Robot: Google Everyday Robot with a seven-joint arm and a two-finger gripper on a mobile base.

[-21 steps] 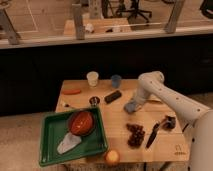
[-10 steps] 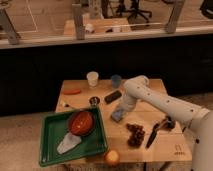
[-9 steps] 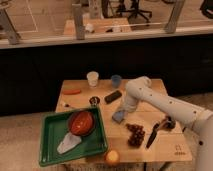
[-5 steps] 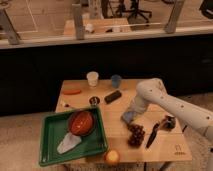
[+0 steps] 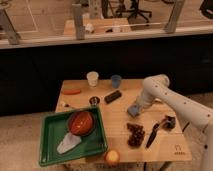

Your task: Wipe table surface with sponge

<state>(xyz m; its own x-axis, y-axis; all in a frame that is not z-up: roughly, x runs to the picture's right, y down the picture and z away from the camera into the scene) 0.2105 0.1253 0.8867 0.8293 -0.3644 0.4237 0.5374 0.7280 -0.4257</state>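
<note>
Camera view gives you the table surface (image 5: 118,120) across the lower middle of the frame, with the white arm (image 5: 170,97) reaching in from the right. The gripper (image 5: 138,104) sits right of centre, down on the sponge (image 5: 133,110), which lies flat on the wood; you cannot tell how wide it stands. A second ago both were slightly lower in the frame, just above the grapes, so a wiping stroke looks under way. The small mark (image 5: 177,148) at the table's lower right is unreadable.
</note>
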